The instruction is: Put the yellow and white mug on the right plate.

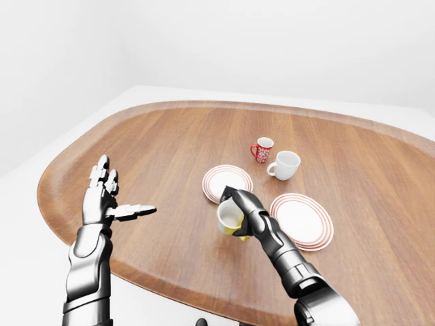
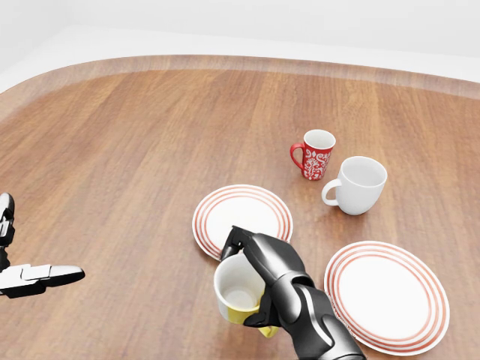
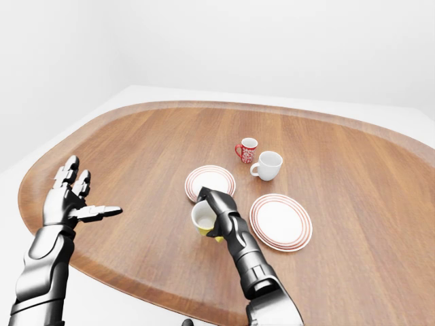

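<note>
Landmark: the right plate [image 2: 387, 296], red-ringed, lay on the wooden table [image 2: 135, 150]; all places below are given from it.
Right hand [image 2: 262, 281]: was closed round the yellow and white mug [image 2: 238, 292], fingers wrapped over its rim and side, apparently a carrying grip.
Mug position: sat just left of the right plate in the head view, apart from it, and below the left plate [image 2: 242, 219]; whether it rested on the table or was lifted could not be told.
Mug orientation: the mouth faced up and tilted toward the camera, so the white inside showed; its long axis ran near upright, leaning slightly. The handle was partly hidden by the hand.
Left hand [image 1: 109, 197]: was well to the left of the right plate, fingers spread wide and holding nothing, probably parked clear of the work.
Other mugs: a red patterned mug [image 2: 315, 154] and a white mug [image 2: 356, 184] stood above the right plate, near each other.
Judged remaining: a short carry rightward onto the plate.
</note>
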Robot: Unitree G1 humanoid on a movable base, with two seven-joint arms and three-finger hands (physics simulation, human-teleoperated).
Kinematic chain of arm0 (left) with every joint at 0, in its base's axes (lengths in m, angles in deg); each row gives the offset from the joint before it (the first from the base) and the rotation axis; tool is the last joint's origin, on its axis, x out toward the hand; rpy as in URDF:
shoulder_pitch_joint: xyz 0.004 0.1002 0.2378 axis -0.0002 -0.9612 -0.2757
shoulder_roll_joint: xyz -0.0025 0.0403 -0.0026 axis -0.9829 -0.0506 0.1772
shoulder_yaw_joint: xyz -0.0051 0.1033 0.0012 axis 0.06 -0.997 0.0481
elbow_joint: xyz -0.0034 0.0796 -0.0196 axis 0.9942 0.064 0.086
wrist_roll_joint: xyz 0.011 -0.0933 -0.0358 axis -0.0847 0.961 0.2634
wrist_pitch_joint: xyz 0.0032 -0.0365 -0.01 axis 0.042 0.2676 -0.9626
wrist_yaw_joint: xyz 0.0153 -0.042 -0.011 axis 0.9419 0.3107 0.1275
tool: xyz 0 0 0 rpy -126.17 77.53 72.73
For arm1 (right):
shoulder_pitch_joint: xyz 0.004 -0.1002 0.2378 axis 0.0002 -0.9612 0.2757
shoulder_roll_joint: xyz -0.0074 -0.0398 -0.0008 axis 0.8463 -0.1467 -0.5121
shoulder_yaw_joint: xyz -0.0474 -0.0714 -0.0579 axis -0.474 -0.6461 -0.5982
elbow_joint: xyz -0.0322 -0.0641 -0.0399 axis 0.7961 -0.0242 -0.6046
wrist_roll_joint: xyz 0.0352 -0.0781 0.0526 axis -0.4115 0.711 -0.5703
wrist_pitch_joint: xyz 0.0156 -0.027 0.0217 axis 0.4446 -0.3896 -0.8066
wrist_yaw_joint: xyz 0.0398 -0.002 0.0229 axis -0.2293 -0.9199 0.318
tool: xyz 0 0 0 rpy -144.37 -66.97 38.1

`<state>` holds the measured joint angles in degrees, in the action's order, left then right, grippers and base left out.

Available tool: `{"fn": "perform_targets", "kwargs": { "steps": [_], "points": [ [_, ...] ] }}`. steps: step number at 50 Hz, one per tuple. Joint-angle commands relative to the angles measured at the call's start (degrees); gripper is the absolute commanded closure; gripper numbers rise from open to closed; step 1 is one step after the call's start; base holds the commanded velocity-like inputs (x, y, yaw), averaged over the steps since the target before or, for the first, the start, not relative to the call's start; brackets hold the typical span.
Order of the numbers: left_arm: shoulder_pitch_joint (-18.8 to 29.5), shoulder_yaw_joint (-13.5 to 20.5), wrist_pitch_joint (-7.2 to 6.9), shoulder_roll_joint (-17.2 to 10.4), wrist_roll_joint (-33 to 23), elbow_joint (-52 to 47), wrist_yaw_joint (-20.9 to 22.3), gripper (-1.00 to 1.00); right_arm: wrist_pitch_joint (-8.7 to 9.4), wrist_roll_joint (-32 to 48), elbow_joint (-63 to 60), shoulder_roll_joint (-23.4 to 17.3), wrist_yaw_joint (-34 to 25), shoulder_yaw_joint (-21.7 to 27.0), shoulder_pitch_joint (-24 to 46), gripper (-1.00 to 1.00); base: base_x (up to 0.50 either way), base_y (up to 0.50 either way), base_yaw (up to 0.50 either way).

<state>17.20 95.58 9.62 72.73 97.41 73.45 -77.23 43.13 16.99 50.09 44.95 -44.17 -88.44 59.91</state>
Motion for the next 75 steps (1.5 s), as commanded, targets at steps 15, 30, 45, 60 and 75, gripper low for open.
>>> {"fn": "perform_targets", "kwargs": {
  "steps": [15, 30, 45, 60, 75],
  "points": [
    [-0.1, -0.1, 0.0, 0.0, -0.2, 0.1, 0.0, -1.0, -0.31, -4.7, 9.0, -6.8, 2.6, 4.0, 6.8, 1.0, 0.0, 0.0, 0.0],
    [0.0, 0.0, 0.0, 0.1, -0.4, 0.1, 0.0, -1.0, -0.31, -6.4, 11.4, -11.0, 2.4, 6.0, 9.0, 1.0, 0.0, 0.0, 0.0],
    [0.1, -0.2, 0.0, 0.0, -0.5, 0.6, -0.1, -1.0, -0.31, -8.5, 15.6, -15.3, 3.2, 7.7, 11.1, 1.0, 0.0, 0.0, 0.0],
    [0.0, -0.2, 0.0, 0.1, -0.5, 0.4, 0.1, -1.0, -0.31, -10.8, 17.4, -18.8, 3.2, 9.1, 11.5, 1.0, 0.0, 0.0, 0.0],
    [-0.1, -0.3, 0.0, 0.1, -0.7, 0.4, 0.1, -1.0, -0.31, -12.1, 22.3, -22.0, 5.0, 9.9, 12.2, 1.0, 0.0, 0.0, 0.0]
  ]
}}
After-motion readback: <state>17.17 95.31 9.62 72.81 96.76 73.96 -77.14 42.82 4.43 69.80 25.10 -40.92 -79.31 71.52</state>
